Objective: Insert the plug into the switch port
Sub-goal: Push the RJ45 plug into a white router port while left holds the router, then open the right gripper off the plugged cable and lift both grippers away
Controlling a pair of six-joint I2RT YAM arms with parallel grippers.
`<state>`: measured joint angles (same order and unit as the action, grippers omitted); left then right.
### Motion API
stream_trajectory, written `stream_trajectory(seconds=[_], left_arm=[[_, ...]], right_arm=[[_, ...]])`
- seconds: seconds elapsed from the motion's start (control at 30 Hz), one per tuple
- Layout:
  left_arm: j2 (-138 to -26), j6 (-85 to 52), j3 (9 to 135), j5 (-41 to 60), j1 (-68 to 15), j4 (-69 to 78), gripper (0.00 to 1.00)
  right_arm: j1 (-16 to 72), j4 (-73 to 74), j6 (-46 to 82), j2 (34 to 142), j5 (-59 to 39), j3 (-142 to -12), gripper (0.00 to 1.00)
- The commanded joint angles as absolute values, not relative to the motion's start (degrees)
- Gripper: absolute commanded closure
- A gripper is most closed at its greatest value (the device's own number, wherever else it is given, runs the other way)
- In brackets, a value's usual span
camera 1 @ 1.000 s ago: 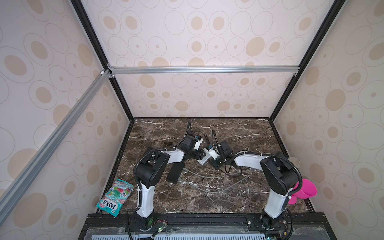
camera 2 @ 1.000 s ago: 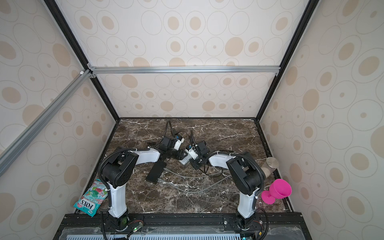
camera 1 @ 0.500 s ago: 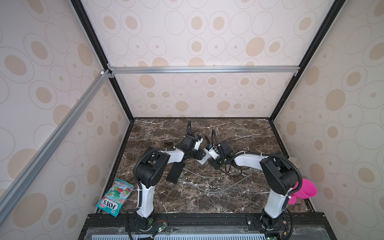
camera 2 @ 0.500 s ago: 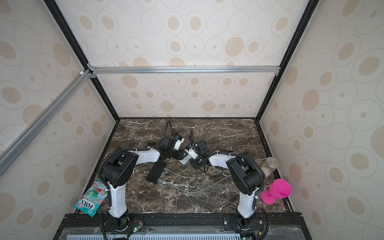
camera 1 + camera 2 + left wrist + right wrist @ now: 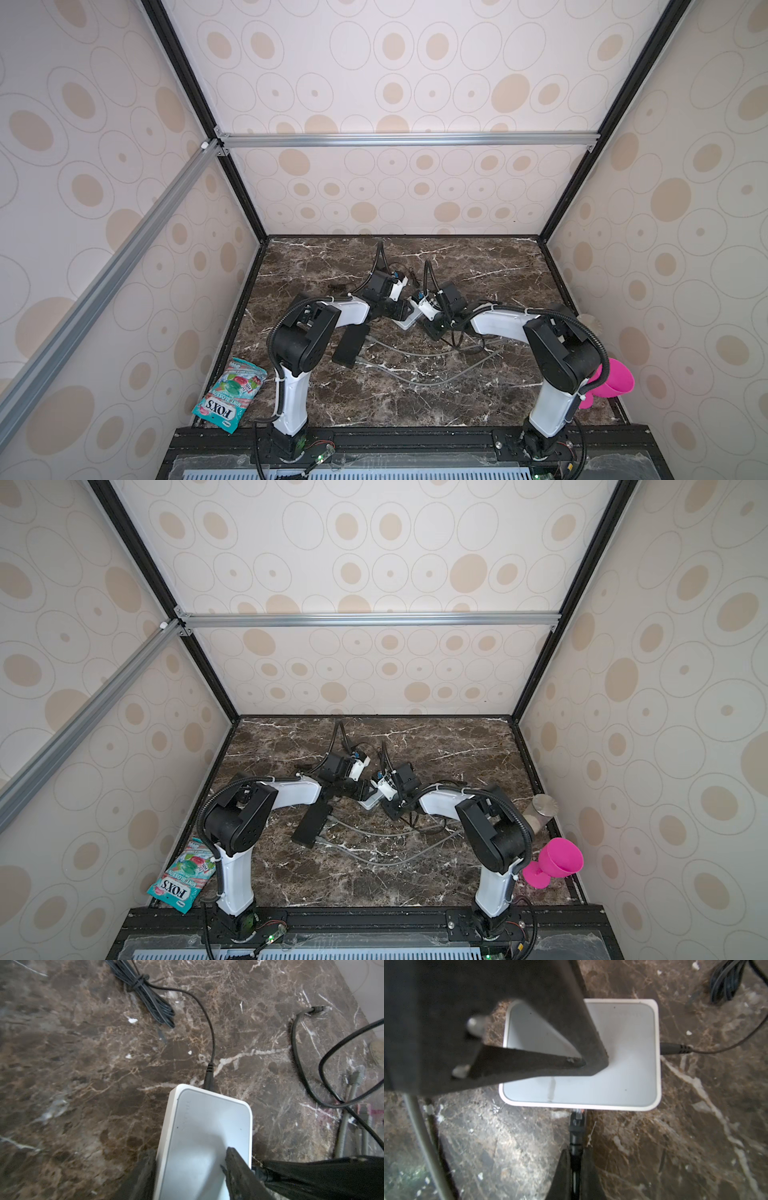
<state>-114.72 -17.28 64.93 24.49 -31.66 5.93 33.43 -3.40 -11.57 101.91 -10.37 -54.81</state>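
Plug (image 5: 577, 1121) is pointing nose-first at the switch (image 5: 623, 1064), long axis square to the switch's side, tip touching it; can't tell if it's seated. Right gripper (image 5: 576, 1159) is pinching the cable (image 5: 575, 1142) just behind the plug. Left gripper (image 5: 190, 1150) is standing spread, one finger on the switch's top, one beside its edge. Brown marble tabletop (image 5: 478, 270) is lying under the switch, and circle-patterned walls (image 5: 395, 83) are enclosing it.

Candy bag (image 5: 230, 395) printed "FOXS", switch (image 5: 203, 1136) lettering illegible
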Motion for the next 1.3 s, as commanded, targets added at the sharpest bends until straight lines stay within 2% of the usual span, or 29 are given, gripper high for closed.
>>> stream_trajectory(seconds=[0.0,0.27,0.47,0.57,0.67,0.8,1.07,1.27], left_arm=[[-120.19,-16.42,63.72,33.28,-34.83,-10.62,0.47],[-120.23,-13.79,75.52,29.47,-29.69,-18.67,0.44],[-114.77,-11.98,82.73,25.24,-22.13,-24.16,0.41],[-110.71,-12.07,83.12,25.69,-19.0,-23.05,0.42],[-106.59,-12.2,80.8,28.94,-17.29,-18.91,0.42],[-99.63,-14.51,74.22,29.45,-16.8,-10.81,0.41],[-88.13,-19.81,64.31,30.82,-13.84,2.72,0.37],[-87.56,-25.62,61.1,37.16,-11.75,10.39,0.36]], right_arm=[[35.16,13.15,-13.8,94.77,-15.95,-54.14,1.0],[35.16,9.53,-15.59,89.9,-13.23,-48.45,1.0],[35.11,6.57,-19.67,90.31,-10.76,-48.15,1.0],[34.35,5.13,-22.82,92.56,-13.08,-49.48,1.0],[33.18,0.96,-27.86,96.24,-21.17,-53.54,1.0],[33.11,-9.65,-35.3,103.41,-26.4,-63.5,1.0],[32.38,-21.09,-43.79,115.32,-27.04,-78.9,1.0],[31.92,-23.49,-42.65,119.85,-23.9,-85.17,1.0]])
